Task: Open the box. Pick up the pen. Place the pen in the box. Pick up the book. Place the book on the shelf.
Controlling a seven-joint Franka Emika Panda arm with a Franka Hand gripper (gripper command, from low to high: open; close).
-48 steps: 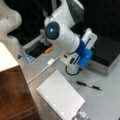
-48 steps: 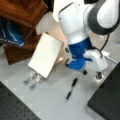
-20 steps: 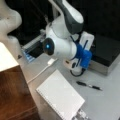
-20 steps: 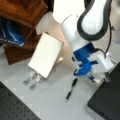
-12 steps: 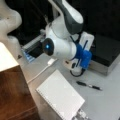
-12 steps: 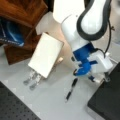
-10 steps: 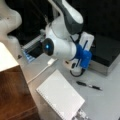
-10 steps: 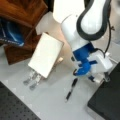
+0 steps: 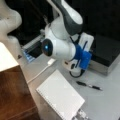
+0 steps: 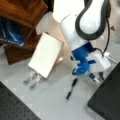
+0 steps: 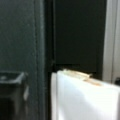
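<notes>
Box's flat black lid (image 9: 107, 51) looks shut, stiff and hinged, best lifted at the front edge, with the blue-and-white gripper (image 10: 96, 75) hovering beside it, grip state unclear.

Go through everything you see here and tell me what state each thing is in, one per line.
box: lid down, closed.
pen: lying on the table, not held.
book: flat on the table, closed, beside the shelf.
shelf: holds a blue item; the book is not on it.
gripper: low by the box's edge, near the pen, empty.
</notes>
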